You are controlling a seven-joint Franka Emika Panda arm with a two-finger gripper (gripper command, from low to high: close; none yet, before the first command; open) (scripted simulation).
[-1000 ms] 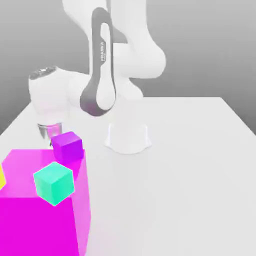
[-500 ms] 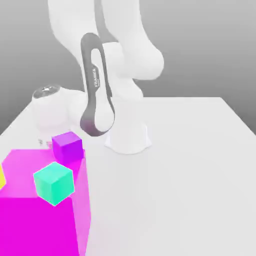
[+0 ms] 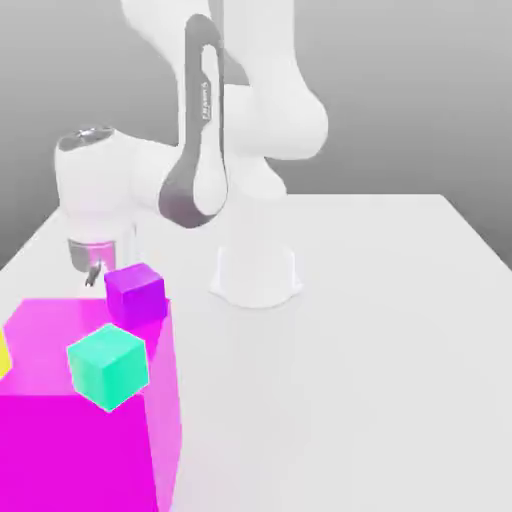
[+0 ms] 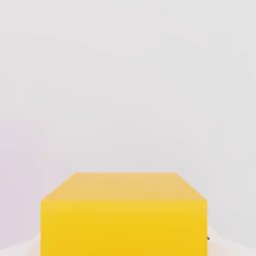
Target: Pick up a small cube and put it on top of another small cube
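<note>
A small yellow cube sits very close in the hand view, with pale finger parts pressed flush against both of its sides, so my gripper is shut on it. In the exterior view my gripper hangs at the exterior view's left, just behind a small purple cube, which hides its fingertips and whatever they hold. A teal cube shows nearer the camera, in front of a large magenta block.
The arm's white base stands on the white table to the exterior view's right of the gripper. A sliver of something yellow shows at the exterior view's left edge. The magenta block takes up the lower left.
The hand dipped lower behind the purple cube half a second ago and has since risen to about its earlier height. The purple, teal and magenta things have not moved.
</note>
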